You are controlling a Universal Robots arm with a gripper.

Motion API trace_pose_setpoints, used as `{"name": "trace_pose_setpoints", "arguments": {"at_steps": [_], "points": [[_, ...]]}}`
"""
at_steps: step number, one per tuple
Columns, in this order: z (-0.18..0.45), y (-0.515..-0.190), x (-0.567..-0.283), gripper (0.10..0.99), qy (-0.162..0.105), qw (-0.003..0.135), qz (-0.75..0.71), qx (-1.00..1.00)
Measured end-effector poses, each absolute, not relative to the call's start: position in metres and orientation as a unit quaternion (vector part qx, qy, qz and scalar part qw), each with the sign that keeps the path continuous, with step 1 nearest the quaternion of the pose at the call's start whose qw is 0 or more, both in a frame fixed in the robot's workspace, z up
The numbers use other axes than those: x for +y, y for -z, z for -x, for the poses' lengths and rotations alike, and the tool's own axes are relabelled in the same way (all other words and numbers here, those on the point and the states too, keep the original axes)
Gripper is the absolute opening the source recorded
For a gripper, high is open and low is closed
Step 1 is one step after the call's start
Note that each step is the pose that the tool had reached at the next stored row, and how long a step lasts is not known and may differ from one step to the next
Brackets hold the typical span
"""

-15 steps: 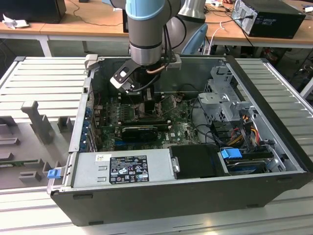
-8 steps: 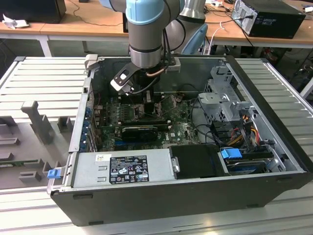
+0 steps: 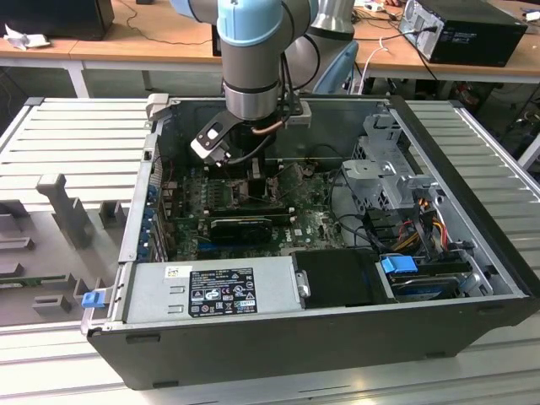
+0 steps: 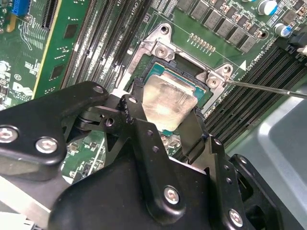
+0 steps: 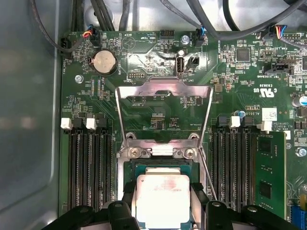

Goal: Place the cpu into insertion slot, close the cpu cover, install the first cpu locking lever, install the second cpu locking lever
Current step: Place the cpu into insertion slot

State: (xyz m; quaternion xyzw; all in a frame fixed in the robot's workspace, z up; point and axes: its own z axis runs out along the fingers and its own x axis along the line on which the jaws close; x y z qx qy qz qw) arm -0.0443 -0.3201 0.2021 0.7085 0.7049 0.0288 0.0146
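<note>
Two black fingers of your gripper clasp the small, flat, silver-topped square cpu by opposite edges, squarely over the black-rimmed insertion slot of the green motherboard; the hinged silvery cpu cover stands raised just beyond it.

We saw a bench of ribbed grey metal, and the light lay pale and even on its ridges. On it, toward the exterior view's left, stood some grey moulded holders. Behind the bench ran a row of wooden desks with a white leg. A black box rested on the desk at the exterior view's right, and a blue-capped joint of the robot arm stood to the left of it. Crumpled white paper lay beside a dark case at the far left.
</note>
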Motion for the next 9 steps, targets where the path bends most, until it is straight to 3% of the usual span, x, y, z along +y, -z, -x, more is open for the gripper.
{"name": "trace_pose_setpoints", "arguments": {"at_steps": [9], "points": [[0.0436, -0.2003, -0.3201, 0.537, -0.029, 0.015, -0.71, 0.704]]}}
